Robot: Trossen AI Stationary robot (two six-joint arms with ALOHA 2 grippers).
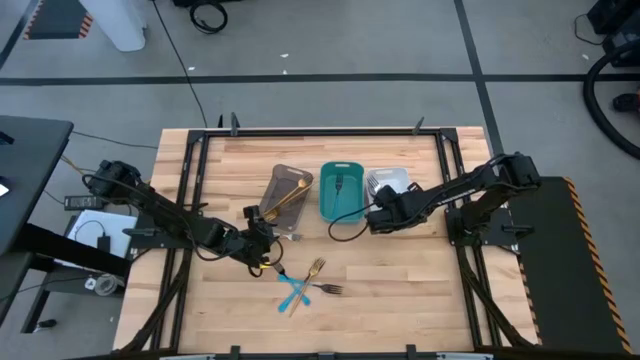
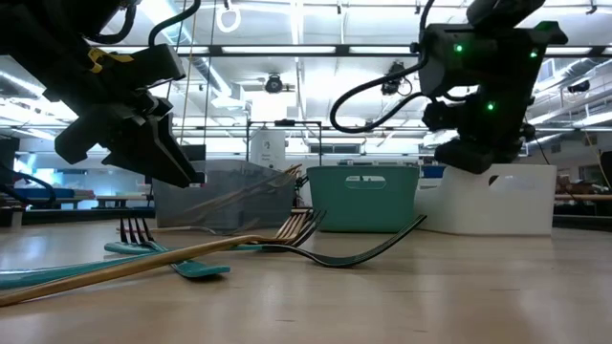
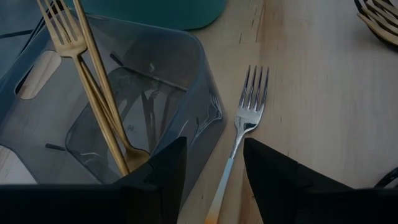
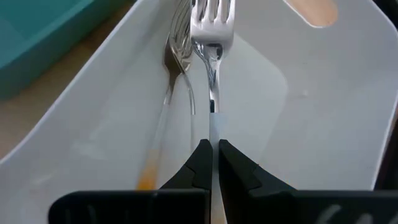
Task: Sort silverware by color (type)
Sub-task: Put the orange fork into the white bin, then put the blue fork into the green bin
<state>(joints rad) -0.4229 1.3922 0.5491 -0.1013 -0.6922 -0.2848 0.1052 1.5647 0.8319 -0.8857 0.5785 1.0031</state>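
My left gripper is open, low over the table beside the grey-brown tray. Its fingers stand on either side of the handle of a silver fork with an orange end, which lies flat on the wood. Gold pieces lean inside that tray. My right gripper is shut on a silver fork over the white tray, where another silver, orange-handled piece lies. A gold fork, blue-handled pieces and a dark fork lie on the table. My right gripper pinches the silver fork by its handle between the two fingers. The fork runs on along the fingers, tines ahead, over the white tray's floor. Whether the tines touch the tray does not show.
The teal tray stands between the grey-brown and white trays and holds a dark piece. A black cable loops in front of it. Bare wood lies to the near right of the table.
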